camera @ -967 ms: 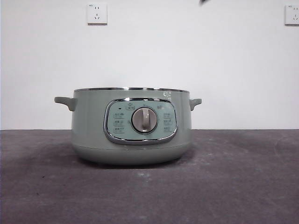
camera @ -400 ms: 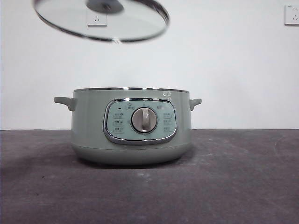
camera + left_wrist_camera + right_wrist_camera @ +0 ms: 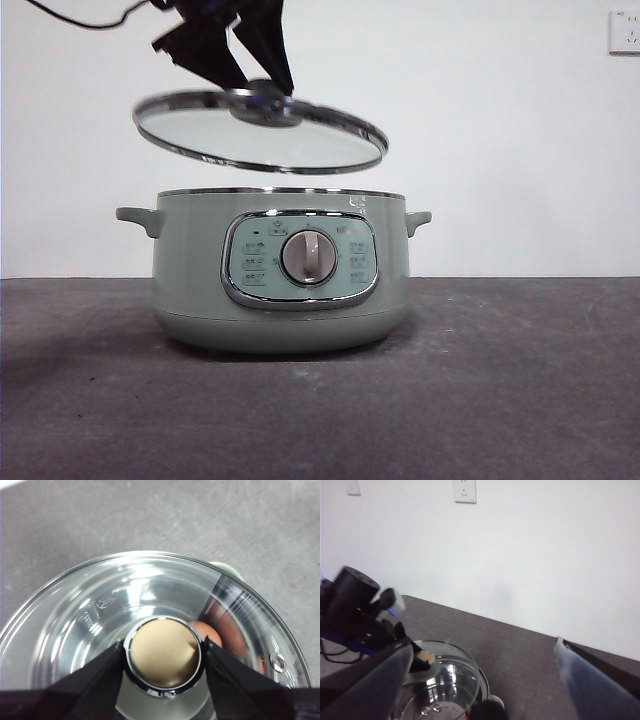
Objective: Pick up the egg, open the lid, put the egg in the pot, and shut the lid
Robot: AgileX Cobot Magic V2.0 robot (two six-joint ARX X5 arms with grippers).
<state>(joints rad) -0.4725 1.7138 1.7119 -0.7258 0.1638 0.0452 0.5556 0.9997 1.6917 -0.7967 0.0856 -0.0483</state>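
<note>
Two black jaws of the left gripper (image 3: 163, 652) clamp the round knob of the lid (image 3: 262, 132) from either side, holding the glass dome in the air above the pot (image 3: 280, 275). In the front view the lid hangs tilted, its steel rim lower toward the pot's right side, clear of the pot's rim and not touching it. The arm comes down from the top edge, dark against the white wall (image 3: 500, 130). The pale green pot stands on the grey table (image 3: 500, 400), its dial panel facing the camera and its two small handles out to the sides. Seen from the left wrist through the glass, the egg (image 3: 207, 632) shows as a reddish-brown shape just beside the knob, lying inside the pot below. The right gripper (image 3: 485, 690) is raised well away from the work, its jaws spread wide apart with nothing between them; its view looks down on the lid and the other arm. A wall socket (image 3: 625, 30) sits at the upper right corner of the front view.
</note>
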